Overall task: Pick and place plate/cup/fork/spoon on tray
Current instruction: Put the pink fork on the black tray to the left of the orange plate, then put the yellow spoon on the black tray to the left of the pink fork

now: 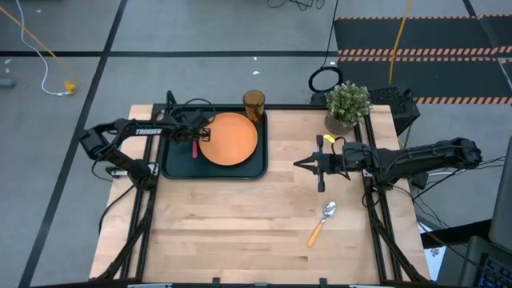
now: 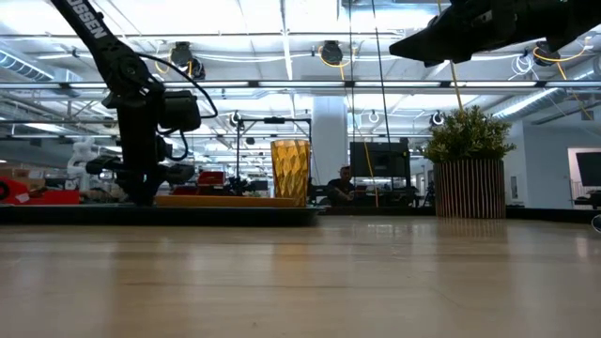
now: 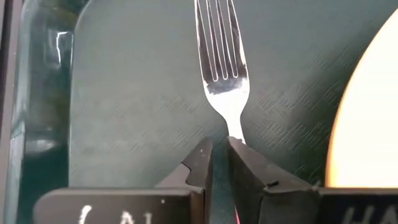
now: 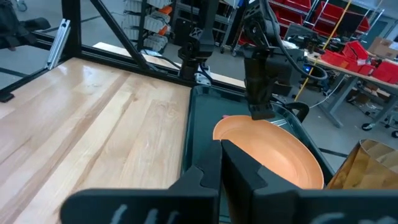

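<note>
The dark green tray (image 1: 172, 160) lies at the table's far left. The orange plate (image 1: 230, 138) lies flat in it. The amber cup (image 1: 254, 104) stands upright at the tray's far right corner and also shows in the low view (image 2: 290, 169). My left gripper (image 1: 196, 134) is down in the tray left of the plate, shut on the fork (image 3: 221, 56). The spoon (image 1: 322, 222) lies flat on the table at the near right. My right gripper (image 1: 308, 164) is shut and empty, high above the table's middle right. My left gripper pinches the fork between its two fingers at the top of the handle (image 3: 234, 135), where the metal neck meets the pink-red plastic. The fingers come from above and lie across the fork. The fork is level, its tines (image 3: 217, 37) just over or on the tray floor; which, I cannot tell.
A tan pot with a green plant (image 1: 346, 108) stands at the table's far right. Bare wood lies between the tray and the spoon. Black frame rails run along the table's sides.
</note>
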Robot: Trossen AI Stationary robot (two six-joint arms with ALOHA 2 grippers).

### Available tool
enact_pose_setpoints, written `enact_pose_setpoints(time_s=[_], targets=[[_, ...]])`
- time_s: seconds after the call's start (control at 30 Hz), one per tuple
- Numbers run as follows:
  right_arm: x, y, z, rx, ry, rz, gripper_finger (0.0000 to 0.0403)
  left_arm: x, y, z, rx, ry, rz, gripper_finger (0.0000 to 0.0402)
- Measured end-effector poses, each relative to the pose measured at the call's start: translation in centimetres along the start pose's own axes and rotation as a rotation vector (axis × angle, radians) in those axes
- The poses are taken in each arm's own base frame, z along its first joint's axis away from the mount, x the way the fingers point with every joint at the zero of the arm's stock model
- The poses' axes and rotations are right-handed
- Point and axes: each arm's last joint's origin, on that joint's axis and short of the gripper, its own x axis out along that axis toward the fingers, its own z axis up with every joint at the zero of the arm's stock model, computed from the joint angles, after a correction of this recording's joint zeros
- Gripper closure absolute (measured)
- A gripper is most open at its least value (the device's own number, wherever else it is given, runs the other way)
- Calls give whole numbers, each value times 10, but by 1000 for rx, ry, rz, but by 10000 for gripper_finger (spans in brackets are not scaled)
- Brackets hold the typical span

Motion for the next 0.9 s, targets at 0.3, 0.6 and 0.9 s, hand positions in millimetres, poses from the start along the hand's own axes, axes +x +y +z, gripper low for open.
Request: enact_pose_setpoints(time_s=[0.3,0.6,0.9], targets=[[0,0,0,0,-1,0,403,0,-4,2,23,-17,-43,362],[0,0,0,0,-1,0,403,0,-4,2,73,-22,-41,362],[0,0,0,33,-4,-1,403,-24,0,3,93,-69,-86,362]])
